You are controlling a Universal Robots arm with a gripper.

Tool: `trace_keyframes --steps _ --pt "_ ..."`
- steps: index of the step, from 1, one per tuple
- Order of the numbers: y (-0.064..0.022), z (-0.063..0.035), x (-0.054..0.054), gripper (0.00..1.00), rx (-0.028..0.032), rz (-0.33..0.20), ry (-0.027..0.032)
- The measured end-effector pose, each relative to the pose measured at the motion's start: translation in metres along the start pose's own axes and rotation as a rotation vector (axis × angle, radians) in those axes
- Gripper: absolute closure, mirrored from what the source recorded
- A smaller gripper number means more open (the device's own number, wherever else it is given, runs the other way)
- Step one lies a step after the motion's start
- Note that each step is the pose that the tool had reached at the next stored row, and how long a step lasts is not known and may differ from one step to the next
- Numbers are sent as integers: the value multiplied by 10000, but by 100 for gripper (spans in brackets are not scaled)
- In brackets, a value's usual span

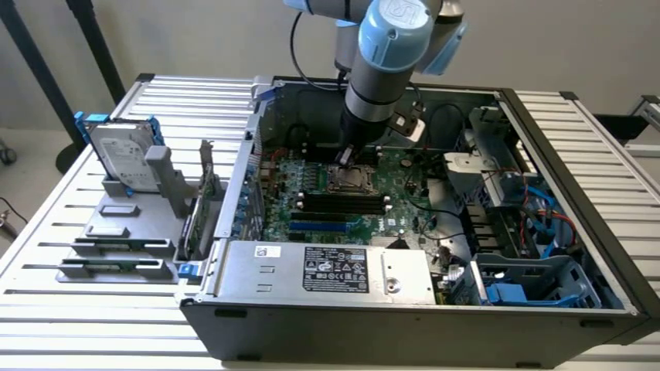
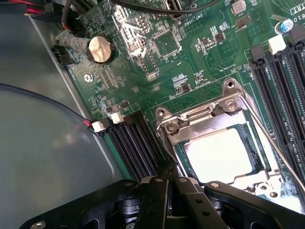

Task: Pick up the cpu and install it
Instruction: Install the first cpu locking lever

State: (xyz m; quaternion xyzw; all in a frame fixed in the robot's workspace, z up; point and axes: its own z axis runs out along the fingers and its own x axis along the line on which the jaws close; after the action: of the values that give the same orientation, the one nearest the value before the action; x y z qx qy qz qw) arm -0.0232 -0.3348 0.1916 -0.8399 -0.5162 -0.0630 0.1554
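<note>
The cpu (image 2: 220, 155) lay flat in the motherboard (image 2: 190, 62) socket, shiny face up, framed by the metal retention bracket (image 2: 200, 119). Being square, it had no clear long axis (its edges ran parallel to the memory slots (image 2: 136, 143) beside it). The gripper (image 2: 169, 179) hung just beside the socket's edge, fingers pressed together and holding nothing, inside the open computer case (image 1: 413, 325).
</note>
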Motion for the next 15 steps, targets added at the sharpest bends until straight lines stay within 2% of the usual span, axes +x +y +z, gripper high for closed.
trace_keyframes --steps 10,15 --pt "113 2 54 89 81 31 -42" --pt "129 2 60 89 149 59 -63"
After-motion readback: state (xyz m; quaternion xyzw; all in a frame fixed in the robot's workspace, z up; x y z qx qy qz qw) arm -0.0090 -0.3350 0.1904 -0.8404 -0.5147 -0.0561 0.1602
